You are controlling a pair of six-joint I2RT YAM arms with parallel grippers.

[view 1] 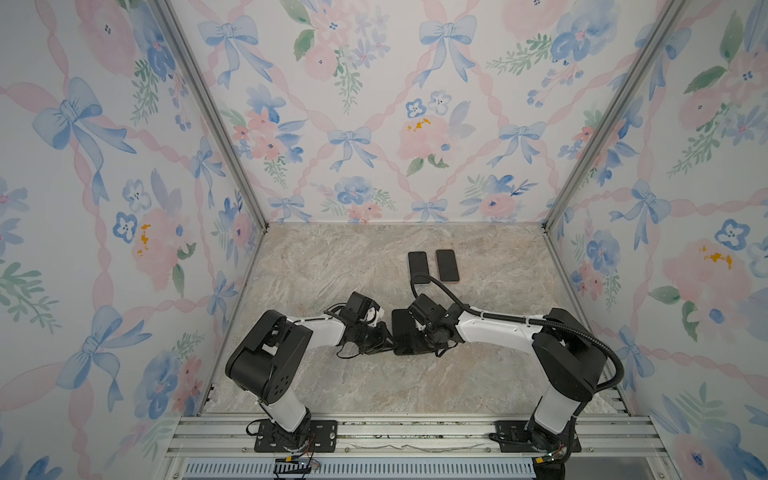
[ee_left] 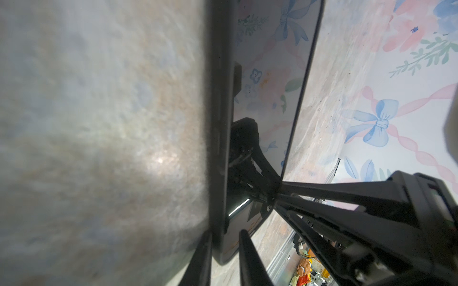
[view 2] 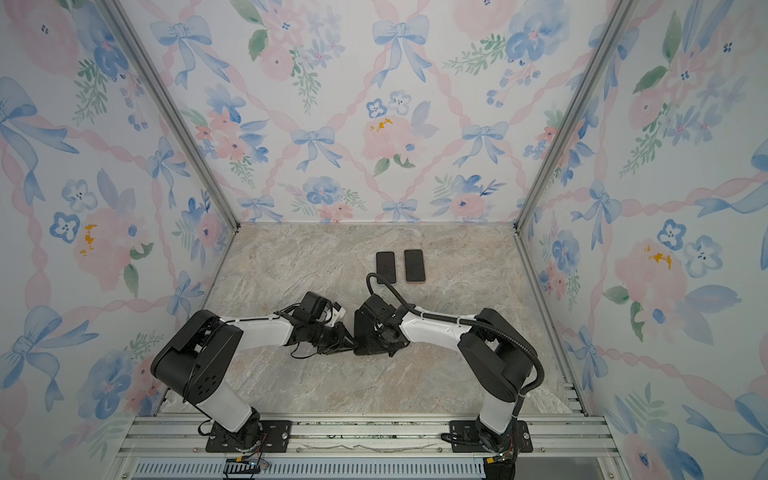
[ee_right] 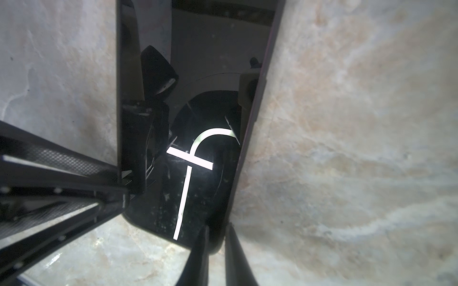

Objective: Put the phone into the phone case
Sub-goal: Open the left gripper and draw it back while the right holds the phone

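A dark phone (view 1: 400,323) (view 2: 362,328) with a glossy screen sits mid-table between both arms. My left gripper (view 1: 390,343) (ee_left: 225,234) is shut on one corner, a finger on each face of the phone (ee_left: 267,74). My right gripper (view 1: 411,345) (ee_right: 217,226) is shut on another corner of the phone (ee_right: 198,185). A thick black band (ee_left: 218,123) runs along one long side. I cannot tell whether this is the phone case or the phone's own edge. Each wrist view shows the other arm's fingers (ee_left: 347,198) (ee_right: 74,173) meeting the phone's rim.
Two more dark flat slabs lie side by side at the back of the marble table (view 1: 332,266), one black (view 1: 418,267) and one with an orange-pink rim (view 1: 447,266). The right arm's cable (view 1: 440,286) loops over the black one. Flowered walls enclose three sides.
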